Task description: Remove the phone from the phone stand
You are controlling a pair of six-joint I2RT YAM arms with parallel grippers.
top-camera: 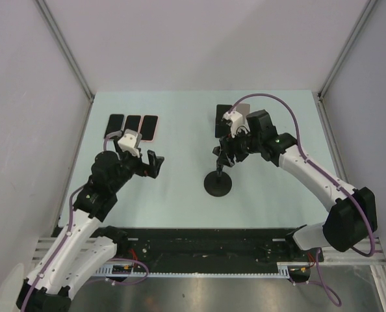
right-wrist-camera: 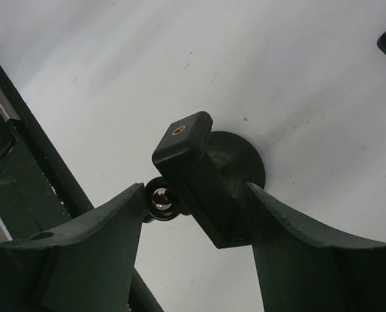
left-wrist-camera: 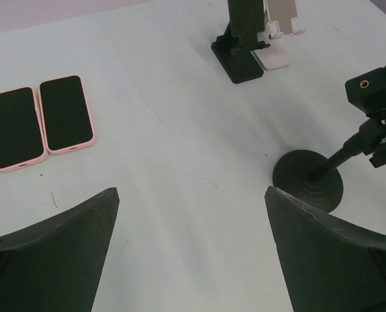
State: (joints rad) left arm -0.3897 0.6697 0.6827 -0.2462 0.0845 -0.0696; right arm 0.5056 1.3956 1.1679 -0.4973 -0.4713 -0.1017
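A black phone stand with a round base (top-camera: 218, 185) and a thin post stands mid-table. My right gripper (top-camera: 229, 156) is over its top. In the right wrist view the gripper (right-wrist-camera: 196, 188) brackets the stand's black clamp head (right-wrist-camera: 186, 153). One finger touches the side knob (right-wrist-camera: 160, 200) and the other presses the clamp's far edge. No phone sits in this clamp. Three phones (top-camera: 133, 127) lie flat at the back left, two in pink cases (left-wrist-camera: 66, 114). My left gripper (left-wrist-camera: 192, 192) hovers open over bare table, well left of the stand (left-wrist-camera: 308, 179).
At the back centre stand a black holder (left-wrist-camera: 238, 58) carrying a dark slab (top-camera: 223, 120) and a white holder (left-wrist-camera: 274, 55) carrying a pale slab (top-camera: 243, 107). Grey walls close in the table on three sides. A black rail (top-camera: 199, 250) runs along the near edge.
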